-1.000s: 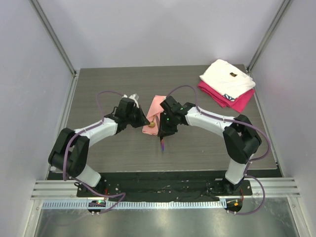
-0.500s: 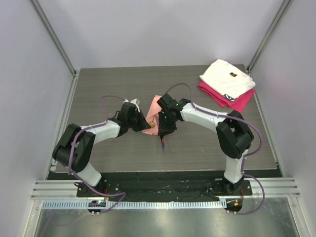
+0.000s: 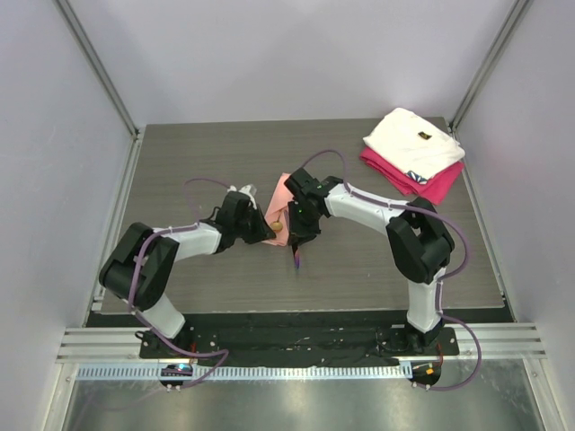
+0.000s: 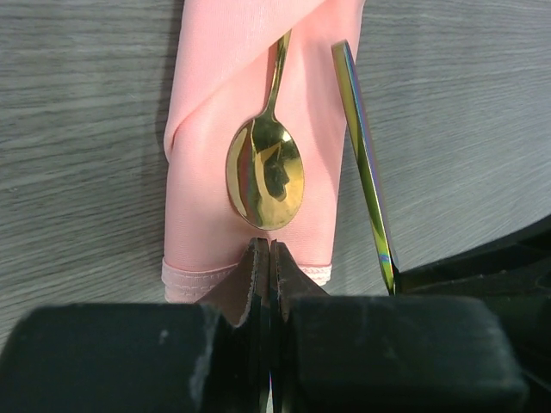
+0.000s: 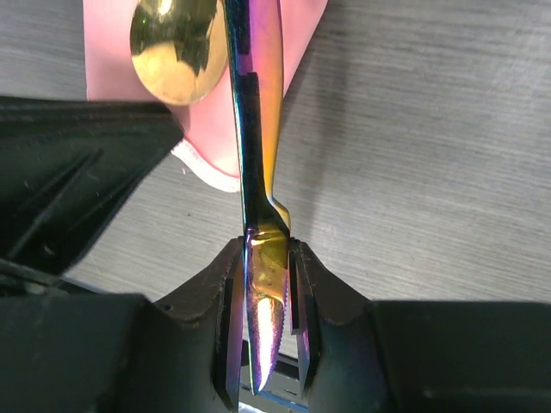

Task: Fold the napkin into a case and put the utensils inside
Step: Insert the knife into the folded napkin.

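The salmon-pink napkin (image 3: 281, 199) lies folded into a narrow case at the table's middle. A gold spoon (image 4: 265, 172) sits in the case (image 4: 250, 103), its handle under the flap and its round bowl sticking out at the near end. My left gripper (image 4: 269, 249) is shut, its tips at the napkin's stitched hem just below the bowl. My right gripper (image 5: 265, 249) is shut on the serrated blade of an iridescent purple-green knife (image 5: 254, 155). The knife's handle points over the napkin (image 5: 207, 129) beside the spoon (image 5: 176, 47). In the top view both grippers (image 3: 268, 235) (image 3: 299, 233) meet at the napkin's near end.
A folded white cloth (image 3: 413, 142) lies on a folded magenta cloth (image 3: 429, 184) at the back right corner. Grey walls and metal posts close in the table on three sides. The arms' bases stand along the near edge.
The left gripper has moved down and slightly nearer, up to the napkin's near hem. The right gripper has shifted slightly left with the knife still in it.
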